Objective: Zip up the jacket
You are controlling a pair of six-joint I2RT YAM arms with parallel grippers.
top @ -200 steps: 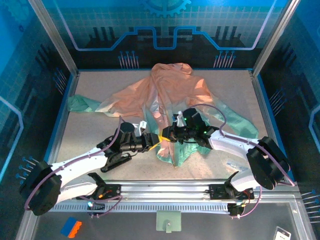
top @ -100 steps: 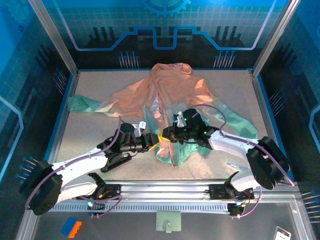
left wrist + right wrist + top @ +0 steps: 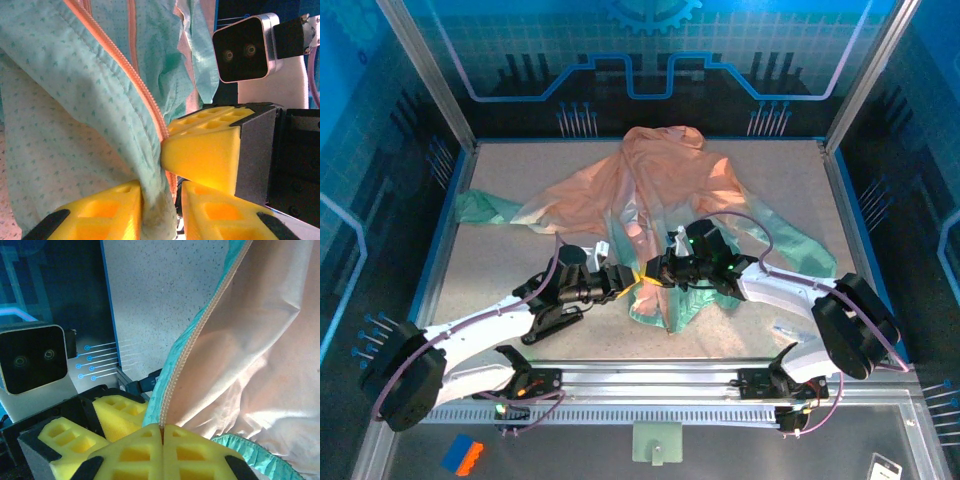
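The jacket (image 3: 665,185) lies spread across the back middle of the table, peach-orange at the top and mint green at the hem and sleeve ends. Both grippers meet at its lower front opening. My left gripper (image 3: 632,281) is part open around a bunch of mint hem fabric (image 3: 157,212) between its yellow fingers (image 3: 100,212). The orange zipper (image 3: 131,80) runs down to that spot. My right gripper (image 3: 162,431) is shut on the zipper's teeth (image 3: 200,330) at the edge of the jacket (image 3: 265,340). One of its fingers (image 3: 202,150) rests right beside the left gripper.
A mint sleeve (image 3: 480,208) reaches the table's left edge and another (image 3: 800,245) trails right. Bare speckled table (image 3: 510,260) lies left of the arms. A small clear item (image 3: 785,328) sits near the right arm. An orange-and-blue block (image 3: 462,455) lies beyond the front rail.
Almost nothing differs. Both grippers stay together at the jacket's hem, and the arms have shifted only very slightly.
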